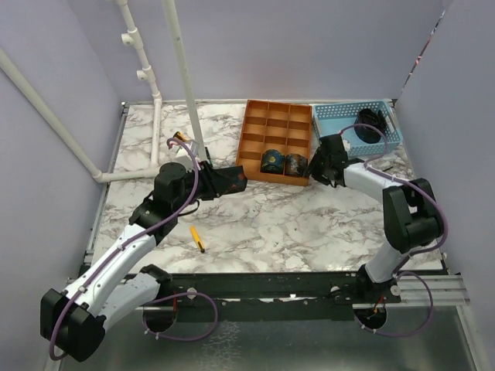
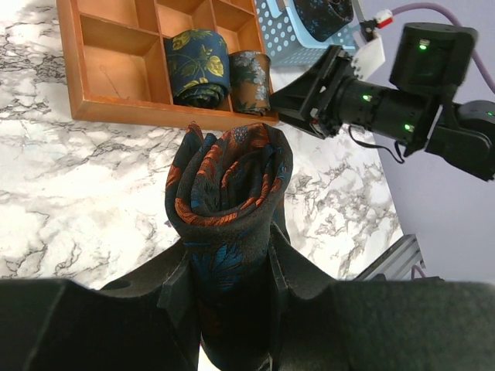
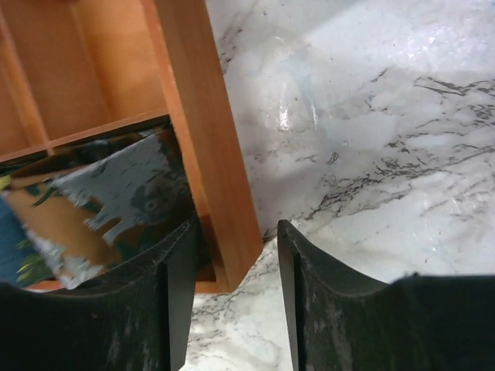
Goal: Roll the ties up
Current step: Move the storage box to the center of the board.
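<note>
My left gripper (image 1: 224,182) is shut on a rolled tie (image 2: 228,182), dark with orange-red and blue leaves, and holds it just left of the wooden tray's (image 1: 255,143) front edge. In the left wrist view the gripper (image 2: 228,259) clamps the coil's lower part. Two rolled ties sit in the tray's front row: a navy one (image 1: 271,161) (image 2: 197,66) and a brown one (image 1: 295,165) (image 2: 249,77). My right gripper (image 1: 317,166) (image 3: 232,255) is open, its jaws on either side of the tray's right wall (image 3: 201,116), next to the brown coil (image 3: 100,201).
A blue basket (image 1: 340,116) to the right of the tray holds another dark tie (image 1: 371,120). A yellow pen-like tool (image 1: 198,238) lies on the marble table near the left arm. White pipes (image 1: 178,69) stand at the back left. Purple walls enclose the table.
</note>
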### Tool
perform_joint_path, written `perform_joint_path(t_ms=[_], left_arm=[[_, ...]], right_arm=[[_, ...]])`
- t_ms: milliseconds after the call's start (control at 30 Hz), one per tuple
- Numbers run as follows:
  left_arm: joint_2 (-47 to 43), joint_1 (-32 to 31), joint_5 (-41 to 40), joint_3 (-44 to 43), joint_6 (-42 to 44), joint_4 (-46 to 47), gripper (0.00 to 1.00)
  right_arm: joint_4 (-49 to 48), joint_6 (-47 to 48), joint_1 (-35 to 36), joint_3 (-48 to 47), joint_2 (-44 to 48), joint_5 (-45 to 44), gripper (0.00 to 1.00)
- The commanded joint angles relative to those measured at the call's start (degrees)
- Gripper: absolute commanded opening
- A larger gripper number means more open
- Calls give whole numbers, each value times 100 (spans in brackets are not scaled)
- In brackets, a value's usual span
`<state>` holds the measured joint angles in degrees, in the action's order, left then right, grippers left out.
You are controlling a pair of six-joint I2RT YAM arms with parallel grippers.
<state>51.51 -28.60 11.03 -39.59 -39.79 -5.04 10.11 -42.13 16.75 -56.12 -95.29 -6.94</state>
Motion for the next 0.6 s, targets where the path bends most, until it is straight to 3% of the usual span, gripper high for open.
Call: perform_joint_path(t_ms=[0, 233, 567], left_arm=[[-176, 4, -72, -74, 20, -130, 0], [-132, 3, -48, -81, 112, -191, 0], [410, 4, -58, -323, 343, -177, 0]], right_arm=[[253, 328, -41, -293, -515, 257, 45], [438, 591, -41, 128, -448, 131, 33], [1054, 1213, -41, 703, 79, -404, 26]])
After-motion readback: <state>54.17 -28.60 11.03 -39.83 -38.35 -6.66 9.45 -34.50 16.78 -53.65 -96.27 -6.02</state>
